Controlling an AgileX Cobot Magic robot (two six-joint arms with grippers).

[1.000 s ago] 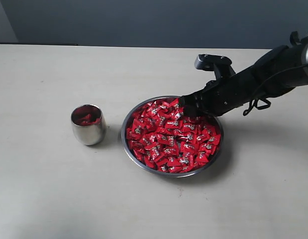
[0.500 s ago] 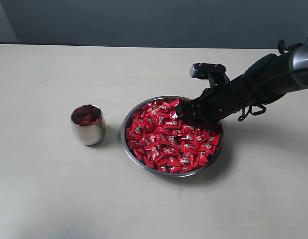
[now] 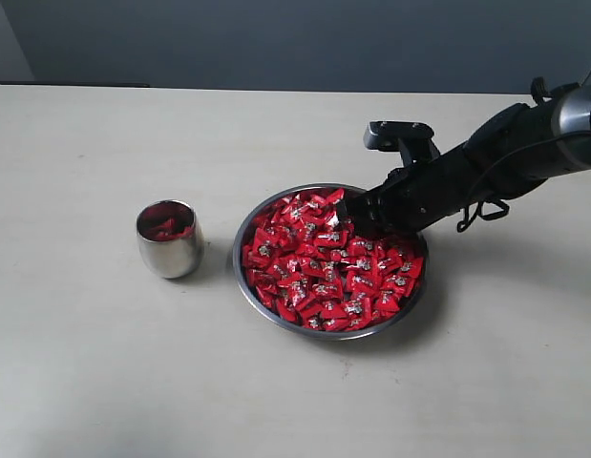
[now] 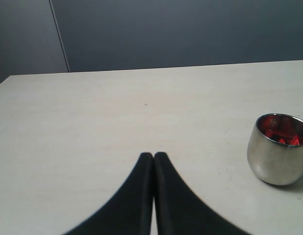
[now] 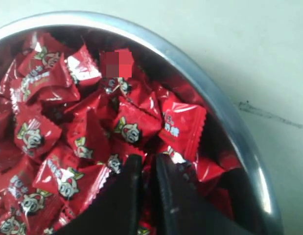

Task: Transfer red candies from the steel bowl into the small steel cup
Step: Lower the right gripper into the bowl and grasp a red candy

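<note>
Candies [image 5: 136, 125] around right hand [image 5: 149, 160] tips

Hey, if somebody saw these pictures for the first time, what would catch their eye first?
The heap of red candies filling the steel bowl in the middle of the table grabs the eye first. Next comes the black right gripper, dipped into the bowl's far side with its jaws nearly together among the wrappers. Left of the bowl in the exterior view stands the small steel cup, with a few red candies inside.
</note>
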